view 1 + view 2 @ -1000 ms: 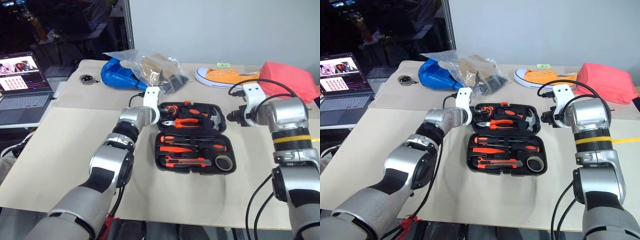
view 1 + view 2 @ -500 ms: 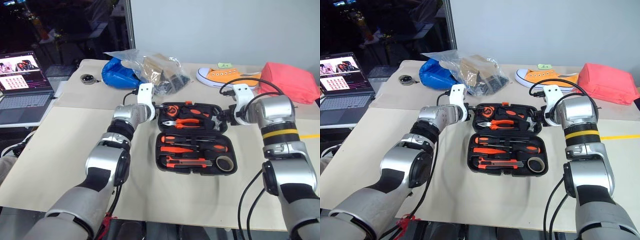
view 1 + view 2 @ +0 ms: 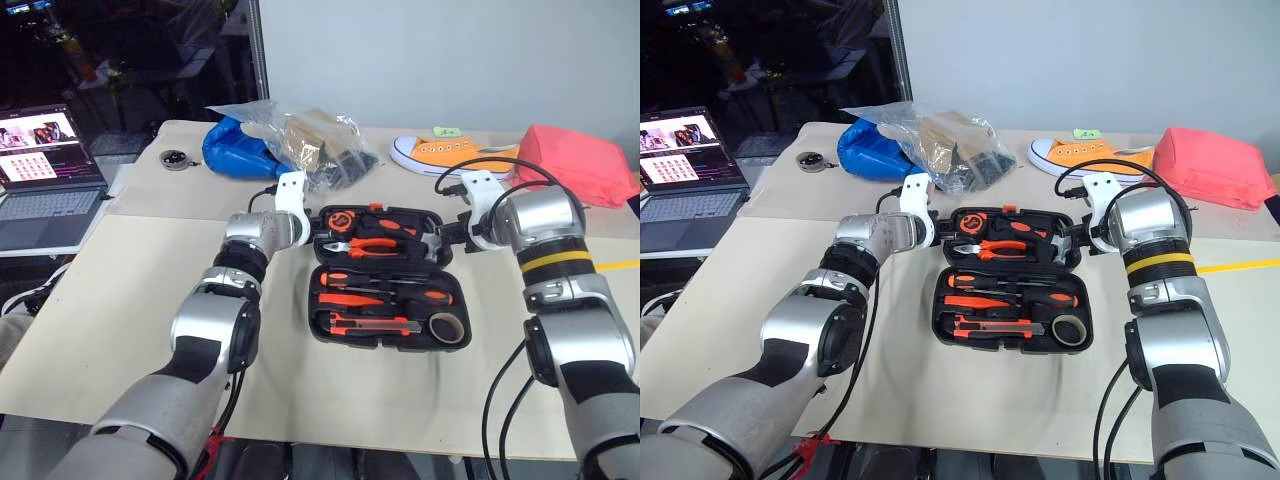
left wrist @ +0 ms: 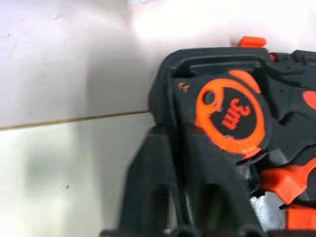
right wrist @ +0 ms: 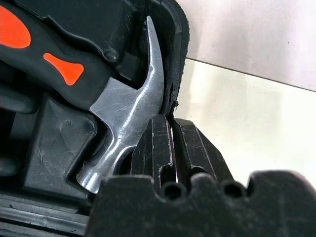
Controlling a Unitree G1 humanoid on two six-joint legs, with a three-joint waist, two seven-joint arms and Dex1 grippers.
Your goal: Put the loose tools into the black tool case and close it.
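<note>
Both claws have closed in on the far half of the black tool case [image 3: 384, 276] since the earlier frame. Head views: tools seated, case lying open mid-bench [image 3: 120, 300], open room around. Left wrist: left claw [image 4: 178, 148] shut at the case's rim. Right wrist: right claw [image 5: 170, 140] pinched on the edge beside the hammer [image 5: 123, 118]; closing looks imminent.

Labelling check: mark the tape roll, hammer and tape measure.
tape roll [image 3: 449, 326], left eye view, its grey ring.
hammer [image 5: 129, 116], right wrist view, steel head.
tape measure [image 4: 232, 117], left wrist view, orange face.
</note>
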